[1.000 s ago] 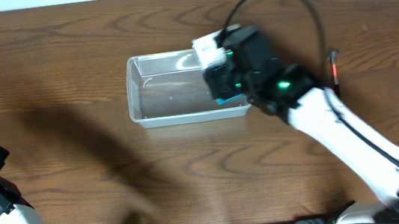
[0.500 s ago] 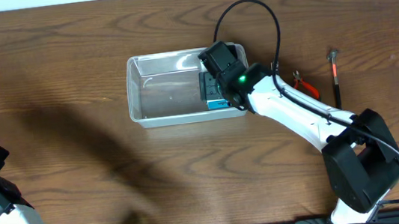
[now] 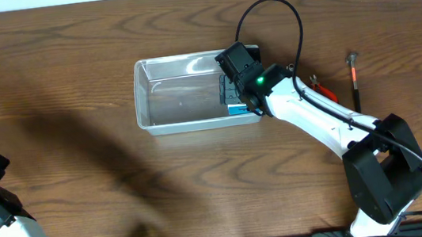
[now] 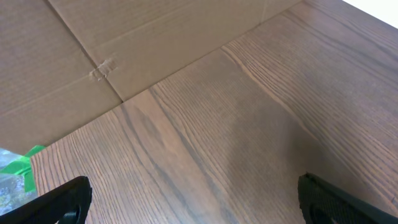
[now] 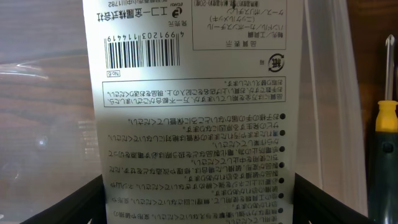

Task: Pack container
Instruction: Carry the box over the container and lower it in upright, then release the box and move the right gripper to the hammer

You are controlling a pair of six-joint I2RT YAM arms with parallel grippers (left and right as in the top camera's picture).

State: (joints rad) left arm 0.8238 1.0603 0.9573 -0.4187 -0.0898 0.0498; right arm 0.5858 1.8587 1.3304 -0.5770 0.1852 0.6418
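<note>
We see the clear container (image 3: 173, 99) in the middle of the brown table (image 3: 53, 57). The right gripper (image 3: 231, 92) is down at the container's right end. Its fingers are spread wide and press on both sides of a small white-and-blue box (image 5: 199, 93) inside that end. The box has tiny Japanese writing, upside down to us, and a barcode numbered 4 991203 114419. A screwdriver (image 5: 388, 118) shows beside it. The left gripper (image 4: 194, 198) is far off, wide open, holding nothing.

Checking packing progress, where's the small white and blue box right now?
Overhead, the box is in the container's right end, beneath the right gripper.
</note>
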